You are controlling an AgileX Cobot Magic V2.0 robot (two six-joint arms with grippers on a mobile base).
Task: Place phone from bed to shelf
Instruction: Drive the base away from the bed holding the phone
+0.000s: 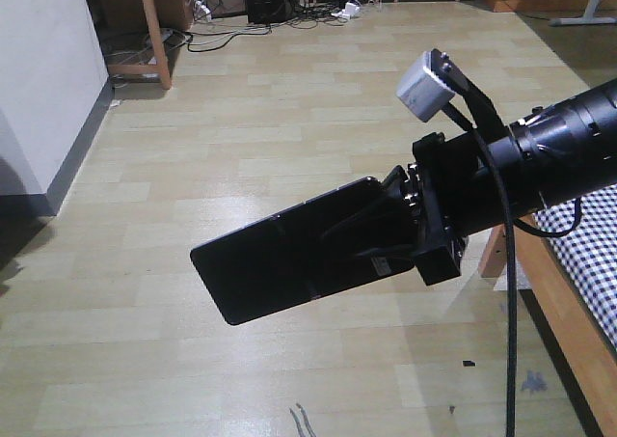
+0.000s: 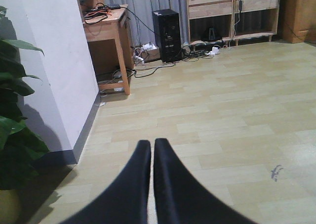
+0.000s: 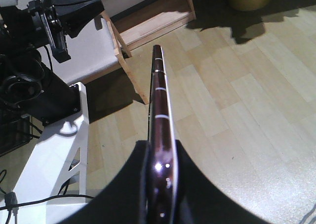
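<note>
Floor (image 2: pixel 222 115): pale wood-look planks. White wall (image 2: pixel 59 61) at the left, with a dark-leaved plant (image 2: pixel 15 135) in front of it. Wooden desk (image 2: pixel 111 33) beyond the wall corner. Black computer tower (image 2: pixel 167 34) near the desk, with cables (image 2: pixel 148 70) on the floor between them. Grey curtain (image 2: pixel 143 1) behind.

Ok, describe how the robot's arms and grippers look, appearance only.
The right arm is a thick black cylinder with ribbed rings, ending in a blocky black right gripper. A pale grey boxy camera sits on a black bracket above the wrist, and a black cable hangs from it. The left gripper has two smooth black fingers tapering to rounded tips.
</note>
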